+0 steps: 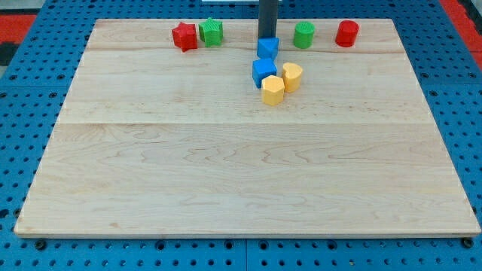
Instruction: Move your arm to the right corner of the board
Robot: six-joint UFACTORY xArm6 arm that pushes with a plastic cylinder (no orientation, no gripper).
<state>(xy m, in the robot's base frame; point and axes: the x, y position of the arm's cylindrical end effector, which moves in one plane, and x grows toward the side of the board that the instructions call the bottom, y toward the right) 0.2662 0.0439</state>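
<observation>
My dark rod comes down from the view's top centre, and my tip (pixel 266 38) rests on the wooden board (pixel 241 173) just above a small blue block (pixel 267 48). A larger blue cube (pixel 263 71) lies right below that one. Two yellow blocks sit next to it, one (pixel 291 76) to its right and one (pixel 273 89) below right. A red star-shaped block (pixel 184 36) and a green block (pixel 212 31) sit at the view's top left. A green cylinder (pixel 304 35) and a red cylinder (pixel 346 33) sit at the view's top right.
The board lies on a blue pegboard table (pixel 467 113). A red surface (pixel 19 22) shows at the view's top corners.
</observation>
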